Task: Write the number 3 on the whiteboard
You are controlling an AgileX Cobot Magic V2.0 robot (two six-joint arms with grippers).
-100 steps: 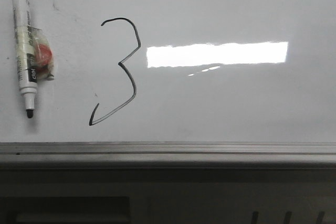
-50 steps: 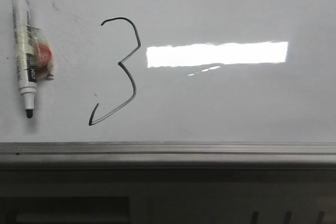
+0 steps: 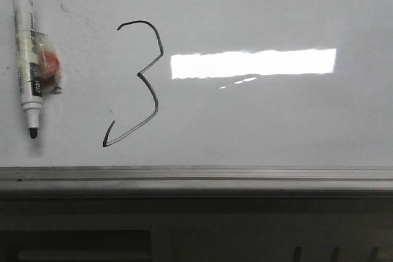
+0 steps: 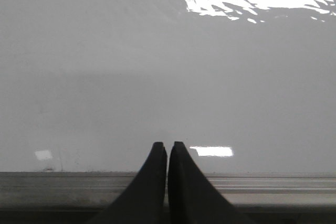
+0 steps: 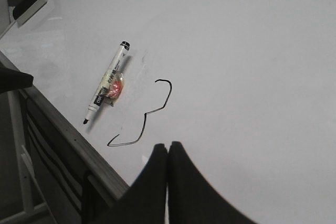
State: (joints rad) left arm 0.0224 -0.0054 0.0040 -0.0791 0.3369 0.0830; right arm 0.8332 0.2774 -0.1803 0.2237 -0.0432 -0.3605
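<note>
1. Nearest the robot, the silver-grey edge strip point(image 3: 196, 173) of the whiteboard point(image 3: 276, 121) runs along the near side. Both arms sit back at this edge. The left gripper point(image 4: 167, 153) has its fingers pressed together and empty, over bare board just beyond the strip. The right gripper point(image 5: 168, 153) is likewise closed on nothing, with the drawn figure just ahead of it.

2. Just past the strip, the number 3 point(image 3: 138, 84) is drawn in thin black line on the left half of the board: angular, with a hooked tail turning back up, away from the near edge. It reads as complete, so I judge the writing step done and the task at or near its end.

3. To the left of the figure, apart from it, the marker point(image 3: 26, 59) lies flat, uncapped, tip toward the near edge, with a small red and clear piece point(image 3: 49, 69) fixed to its side. No gripper touches it.

4. Farther right, a bright light reflection point(image 3: 253, 64) crosses the board.

5. The next move likely calls only for keeping the arms clear of the wet line; a smear would be the one risk. Nothing stands in the way.
</note>
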